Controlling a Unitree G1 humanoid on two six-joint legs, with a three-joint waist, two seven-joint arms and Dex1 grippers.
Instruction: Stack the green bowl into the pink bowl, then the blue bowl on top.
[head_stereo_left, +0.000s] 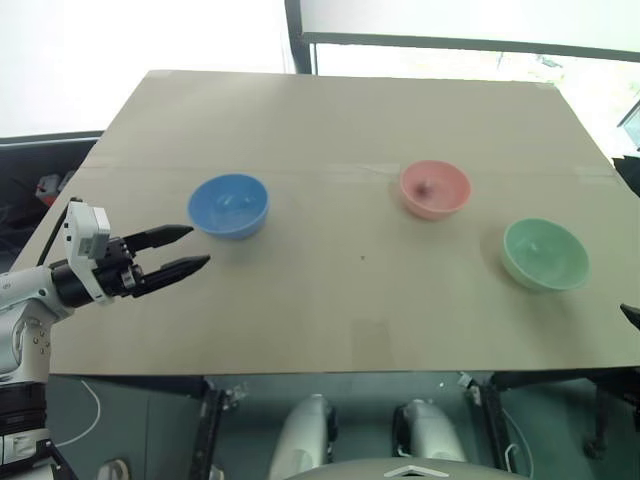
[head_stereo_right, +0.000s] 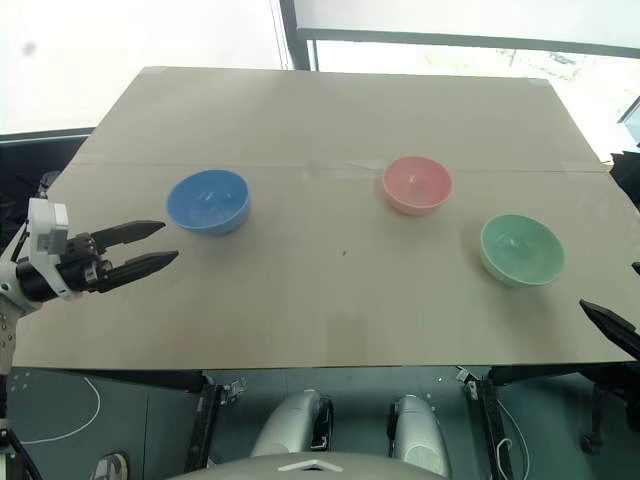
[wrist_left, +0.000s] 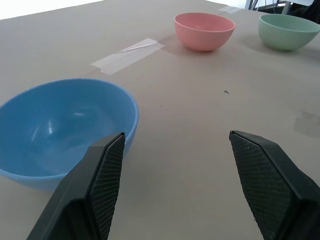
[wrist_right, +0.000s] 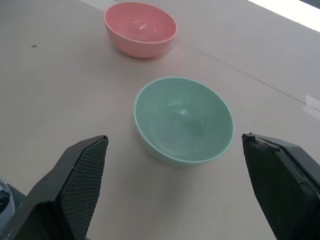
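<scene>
Pink bowl (head_stereo_left: 435, 189) upright on counter (head_stereo_left: 330, 110); blue bowl (head_stereo_left: 229, 205) to its left, green bowl (head_stereo_left: 545, 254) to its right, all apart. Left end effector (head_stereo_left: 184, 248) spread near blue bowl; right end effector (wrist_right: 175, 185) spread before green bowl

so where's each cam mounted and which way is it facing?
Head stereo pair: looks forward and down over the table; left gripper open at the table's left edge.
Left wrist: looks past its open fingers at the blue bowl.
Right wrist: open fingers frame the green bowl.
Both wrists share the pink bowl.
</scene>
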